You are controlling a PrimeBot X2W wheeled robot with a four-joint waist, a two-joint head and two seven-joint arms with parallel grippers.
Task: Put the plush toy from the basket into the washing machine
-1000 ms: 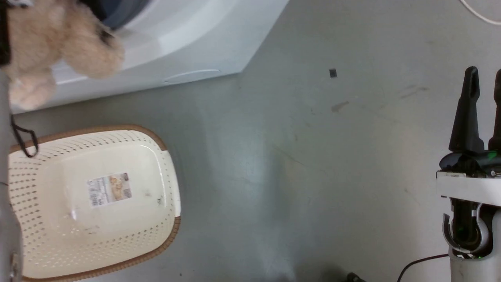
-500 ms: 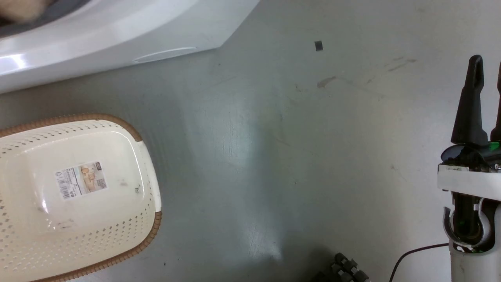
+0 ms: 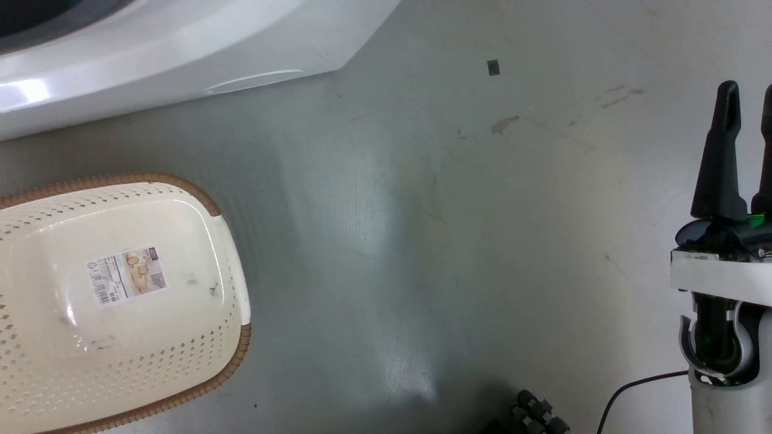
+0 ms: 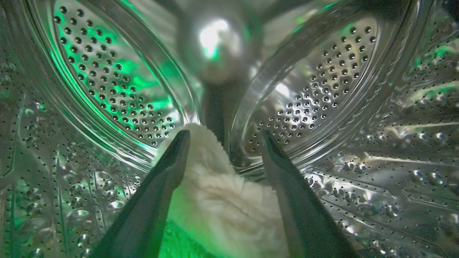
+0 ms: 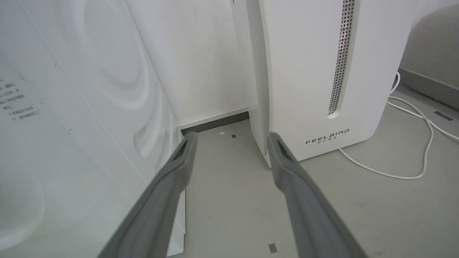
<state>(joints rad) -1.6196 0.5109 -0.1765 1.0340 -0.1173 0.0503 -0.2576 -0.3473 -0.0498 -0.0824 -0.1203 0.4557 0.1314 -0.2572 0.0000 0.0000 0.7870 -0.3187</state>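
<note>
In the left wrist view my left gripper (image 4: 224, 136) is inside the washing machine's shiny perforated steel drum (image 4: 322, 79). Its fingers stand wide apart and open. The fluffy cream plush toy (image 4: 218, 200) lies between and below them, brushing the left finger (image 4: 168, 168). The head view shows the washing machine's white front (image 3: 181, 42) at the top left. Below it on the floor stands the cream basket (image 3: 232, 349) with a brown rim, holding nothing but its paper label (image 3: 126, 274). My right gripper (image 3: 748, 99) is open at the right edge, over bare floor.
The right wrist view has the washing machine's white side (image 5: 71, 107) to the left and a white FEELBIRD appliance (image 5: 322, 71) ahead, with a white cable (image 5: 412, 118) on the floor. A small dark square (image 3: 493, 67) and a dark wheel (image 3: 537, 416) mark the grey floor.
One second ago the plush toy hung at the head view's upper left by the porthole; it and the left arm have since left that view. The camera shifted, so basket and washer sit differently.
</note>
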